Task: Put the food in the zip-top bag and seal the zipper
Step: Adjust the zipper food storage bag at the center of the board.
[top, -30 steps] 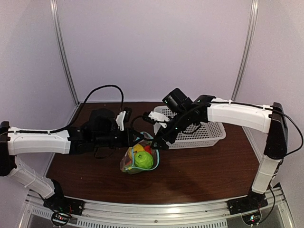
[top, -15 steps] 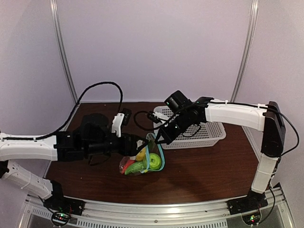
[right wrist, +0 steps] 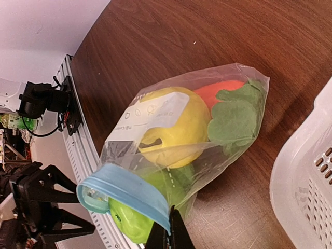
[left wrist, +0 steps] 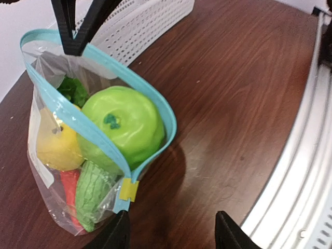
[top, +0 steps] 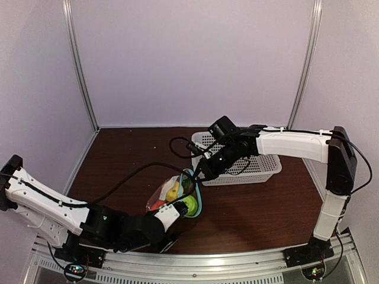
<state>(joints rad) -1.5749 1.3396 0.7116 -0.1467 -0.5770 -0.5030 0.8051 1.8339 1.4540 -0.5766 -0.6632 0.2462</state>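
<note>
On the brown wood-grain surface (top: 254,207), just beside the perforated white basket (top: 263,163), the clear crinkly bag (top: 169,192) stands open with the toy food inside. Right fingers (left wrist: 65,21) pinch the teal zipper (left wrist: 124,72) at one end. Left fingers (left wrist: 228,236) are spread, holding nothing. Risk: the smooth round apple (left wrist: 122,124) bulges at the mouth, so the slick strip may slip or not seal.
</note>
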